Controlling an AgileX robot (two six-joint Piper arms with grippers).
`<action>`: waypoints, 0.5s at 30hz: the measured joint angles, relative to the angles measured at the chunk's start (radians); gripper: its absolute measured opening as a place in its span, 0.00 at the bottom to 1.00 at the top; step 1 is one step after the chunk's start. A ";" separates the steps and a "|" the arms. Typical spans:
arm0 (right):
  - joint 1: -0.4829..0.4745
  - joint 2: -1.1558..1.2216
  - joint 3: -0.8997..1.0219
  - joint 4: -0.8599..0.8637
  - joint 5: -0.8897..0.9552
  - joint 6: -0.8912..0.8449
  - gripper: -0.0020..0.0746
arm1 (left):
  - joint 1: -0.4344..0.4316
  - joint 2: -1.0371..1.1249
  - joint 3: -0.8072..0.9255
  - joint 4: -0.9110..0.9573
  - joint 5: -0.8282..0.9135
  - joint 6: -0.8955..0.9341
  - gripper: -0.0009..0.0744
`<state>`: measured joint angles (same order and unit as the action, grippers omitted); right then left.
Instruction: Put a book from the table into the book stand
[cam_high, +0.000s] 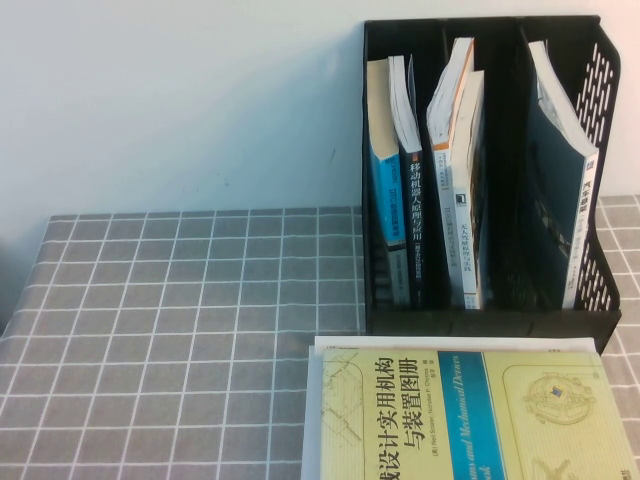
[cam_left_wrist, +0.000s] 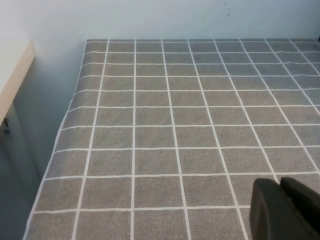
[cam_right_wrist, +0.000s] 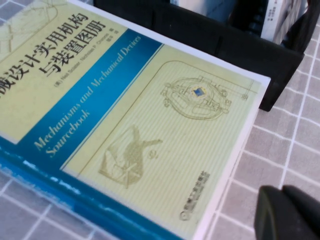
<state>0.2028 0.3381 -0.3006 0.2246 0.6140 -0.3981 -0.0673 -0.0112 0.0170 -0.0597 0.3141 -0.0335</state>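
The black book stand (cam_high: 480, 322) stands at the back right of the table (cam_high: 180, 320) with several upright books in its three compartments. In front of it lies a pale yellow-green book with a blue band (cam_high: 470, 420). Its white margin shows. In the right wrist view my right gripper (cam_right_wrist: 282, 191) is shut and empty above the cloth beside the yellow-green book (cam_right_wrist: 150, 125), near the stand (cam_right_wrist: 210, 40). In the left wrist view my left gripper (cam_left_wrist: 281, 184) is shut and empty over bare cloth (cam_left_wrist: 175, 125).
A white wall rises behind the table. The table's left edge (cam_left_wrist: 55, 150) drops off beside a pale shelf (cam_left_wrist: 12, 70). Neither arm shows in the high view. The stand's perforated side wall (cam_high: 600, 80) is at the far right.
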 joint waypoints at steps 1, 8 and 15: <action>0.001 -0.010 0.011 -0.018 -0.024 0.001 0.02 | 0.000 0.000 0.000 0.000 0.000 0.000 0.01; -0.084 -0.215 0.157 -0.249 -0.314 0.103 0.02 | 0.000 0.000 0.000 0.001 0.002 0.000 0.01; -0.186 -0.346 0.322 -0.237 -0.307 0.192 0.02 | 0.000 0.000 0.000 0.002 0.002 0.000 0.01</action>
<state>0.0171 -0.0083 0.0215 -0.0123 0.3073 -0.2062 -0.0673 -0.0112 0.0170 -0.0574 0.3164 -0.0335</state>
